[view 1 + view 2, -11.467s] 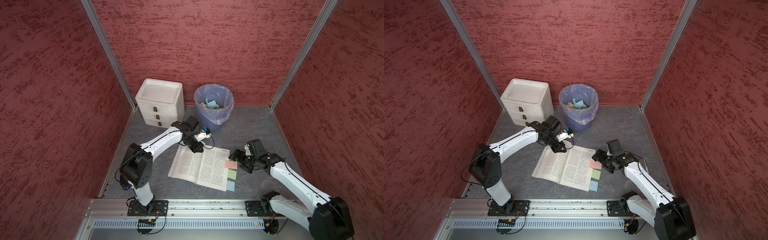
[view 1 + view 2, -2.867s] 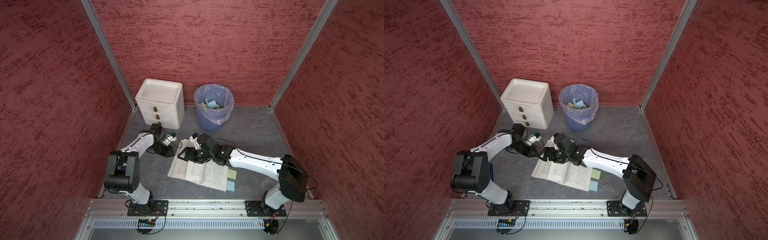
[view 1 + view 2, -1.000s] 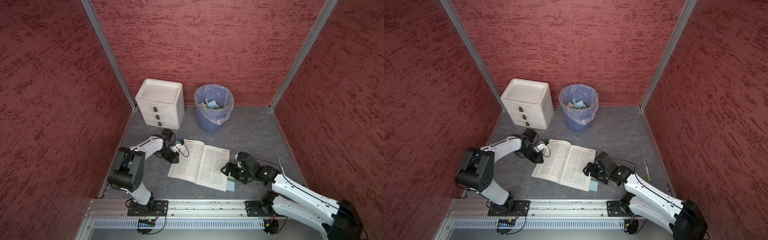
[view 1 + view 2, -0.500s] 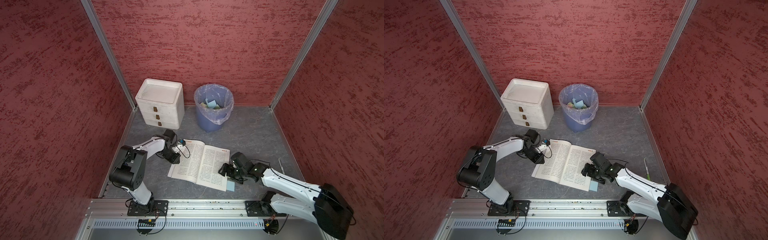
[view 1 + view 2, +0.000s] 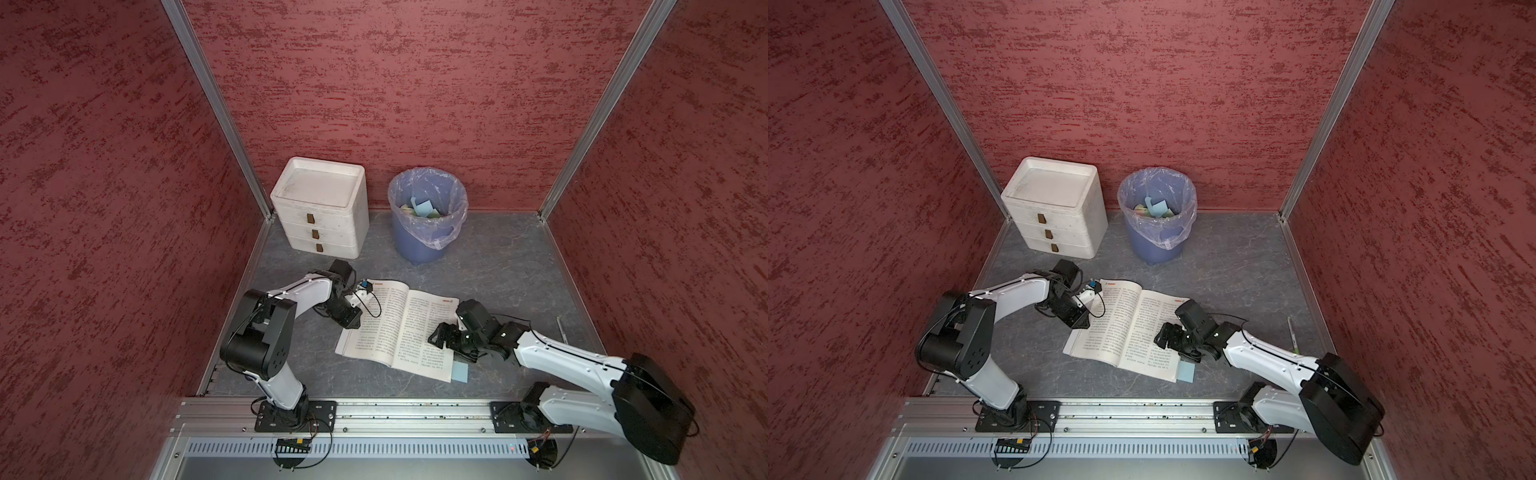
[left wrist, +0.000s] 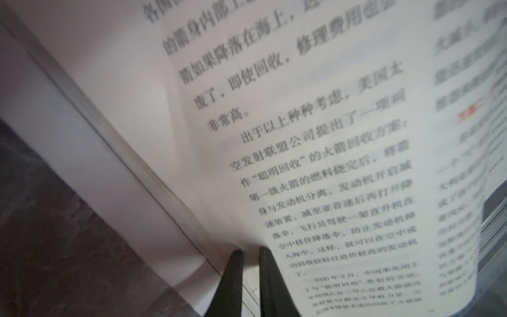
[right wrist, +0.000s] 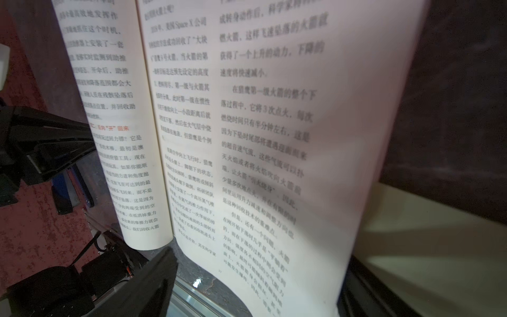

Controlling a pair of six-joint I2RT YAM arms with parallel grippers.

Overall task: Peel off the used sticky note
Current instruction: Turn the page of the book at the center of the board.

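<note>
My right gripper (image 5: 444, 337) stands spread wide over the right page edge of the book (image 5: 388, 324), further inboard than a second ago. My left gripper (image 6: 250, 254), pressed nearly together, meets the left page edge. One blue sticky note (image 5: 459, 370) shows at the book's near right corner, where three showed earlier. One bin (image 5: 457, 195) and one drawer unit (image 5: 320, 208) stand at the back. Grey floor (image 5: 519, 282) runs to the right wall, with one pen (image 5: 562, 328) on it.

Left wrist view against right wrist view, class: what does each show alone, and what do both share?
Left wrist only: the lower pages along the book's left edge. Right wrist only: the right end effector, open astride a page, and a pale sheet beside the book. Both: the left end effector, the book's print and the grey table.
</note>
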